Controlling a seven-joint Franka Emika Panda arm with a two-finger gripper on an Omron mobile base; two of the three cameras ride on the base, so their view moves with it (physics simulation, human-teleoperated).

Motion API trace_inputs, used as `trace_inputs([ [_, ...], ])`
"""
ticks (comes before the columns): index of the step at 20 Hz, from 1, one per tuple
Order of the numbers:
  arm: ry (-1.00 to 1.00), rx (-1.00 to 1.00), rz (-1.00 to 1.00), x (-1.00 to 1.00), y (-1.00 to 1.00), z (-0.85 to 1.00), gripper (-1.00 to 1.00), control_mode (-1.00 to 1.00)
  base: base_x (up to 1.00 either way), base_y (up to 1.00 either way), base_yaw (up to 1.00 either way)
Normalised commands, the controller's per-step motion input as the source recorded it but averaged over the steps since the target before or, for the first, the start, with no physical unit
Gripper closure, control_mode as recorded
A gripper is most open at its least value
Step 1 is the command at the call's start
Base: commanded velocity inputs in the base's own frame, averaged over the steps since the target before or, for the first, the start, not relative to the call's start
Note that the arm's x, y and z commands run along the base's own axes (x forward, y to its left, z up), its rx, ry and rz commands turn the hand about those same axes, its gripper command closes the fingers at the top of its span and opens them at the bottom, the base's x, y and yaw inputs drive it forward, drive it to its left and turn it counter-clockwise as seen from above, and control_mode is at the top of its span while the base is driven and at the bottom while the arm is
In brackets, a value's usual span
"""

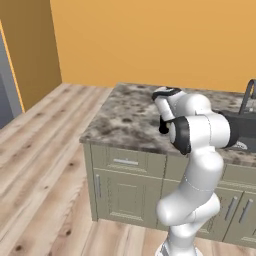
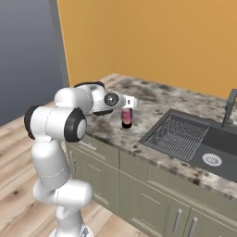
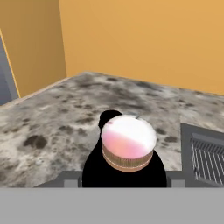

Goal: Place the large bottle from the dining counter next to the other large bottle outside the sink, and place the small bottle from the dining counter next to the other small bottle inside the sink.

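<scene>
Gripper (image 2: pixel 127 107) reaches out level over the counter (image 2: pixel 152 99) w/ its jaws partway apart, one each side of a bottle (image 2: pixel 126 119). In the hand view the bottle (image 3: pixel 128 142) sits right btwn the fingertips (image 3: pixel 70 180), so I read it as clamped, high up near its top. Pink upper part, tan band, dark lower part. Can't tell from here if it's the large or the small one. It's over the near-left stretch of counter, left of the sink (image 2: pixel 185 113). Can't tell whether its base rests on the stone or hangs just above

Risks from here:
- hold is up by the top, most of the body hangs below, so a quick swing could make it pivot or slip out
- if it's carried low, the base could drag on the counter or catch the sink's near rim, knocking it askew in the jaws
- wrong drop spot: the one by the sink and the one in it differ only by size, and size is hard to judge at this angle
- if it goes in the basin, the ribbed rack (image 2: pixel 178 134) is uneven footing, could topple on release. The flat floor by the drain (image 2: pixel 212 159) looks safer

Around: bare speckled counter btwn bottle and sink, nothing in the path that I can see. Tap (image 2: pixel 227 109) stands at the far right, behind the basin, only a worry on a long reach. Orange wall behind, cupboard doors below. In the left base view the arm's own elbow covers most of the bottle, so that side helps little w/ clearance
</scene>
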Motion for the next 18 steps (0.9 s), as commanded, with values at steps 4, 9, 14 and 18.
trace_inputs([
  [4, 0.0, 0.0, 0.0, 0.0, 0.0, 0.0, 1.0, 1.0, -0.07, -0.1, -0.01],
  [9, 0.0, 0.0, 0.0, 0.0, 0.0, 0.0, 1.0, 1.0, 0.0, -0.1, -0.08],
  [14, 0.0, 0.0, 0.0, 0.0, 0.0, 0.0, 1.0, 1.0, 0.0, -0.09, -0.1],
  [18, 0.0, 0.0, 0.0, 0.0, 0.0, 0.0, 1.0, 1.0, 0.0, -0.09, -0.09],
])
